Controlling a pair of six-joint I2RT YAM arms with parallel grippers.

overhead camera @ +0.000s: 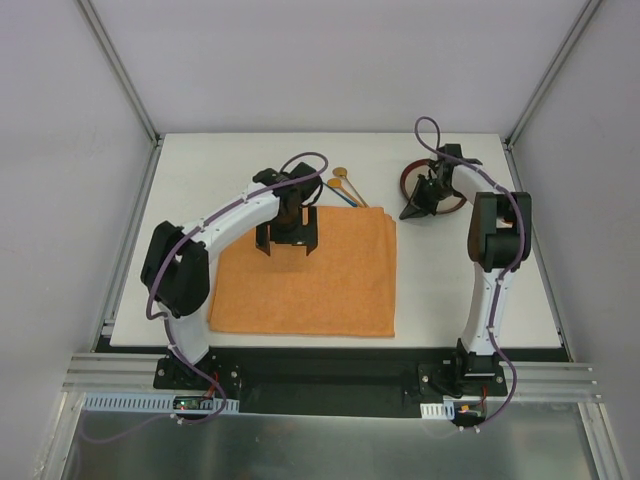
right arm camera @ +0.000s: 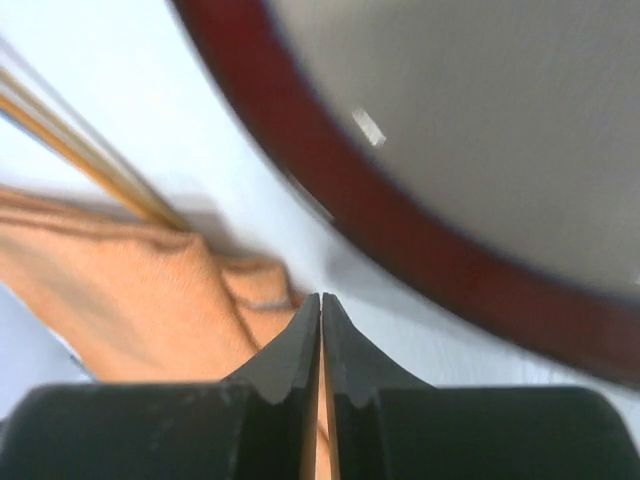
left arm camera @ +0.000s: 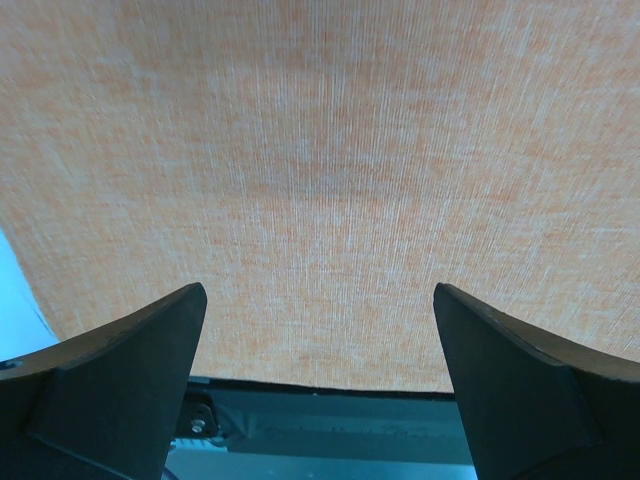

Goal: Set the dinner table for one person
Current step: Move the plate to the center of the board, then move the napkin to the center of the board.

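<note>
Plainly, nothing had reached its place yet. The orange square cloth placemat [overhead camera: 310,275] lay left of centre on the large flat white rectangular desk [overhead camera: 450,290]. My left fingers [overhead camera: 287,246] hung spread wide over the placemat's far half, holding nothing. My right fingers [right arm camera: 320,310] were clenched tip to tip, apparently on nothing. They sat just off the placemat's far right corner, close beside the near rim of the round plate with a dark red rim [overhead camera: 432,186]; whether they touched that rim I could not tell. Some slender wood-coloured utensils [overhead camera: 350,190] lay just beyond that same corner, their near ends meeting the cloth.

I judged the plate to be the next concern, and the risks were mine to cause. Clenched as they were, my right fingers could only shove the plate away from the placemat, not take it. The rim looked smooth and shallow, so a thin pinch might slip and drop it. Dragged low toward the placemat, it could scatter the utensils or ruck up the wrinkled corner. My left fingers also sat where the plate should land, so my arms might collide.
</note>
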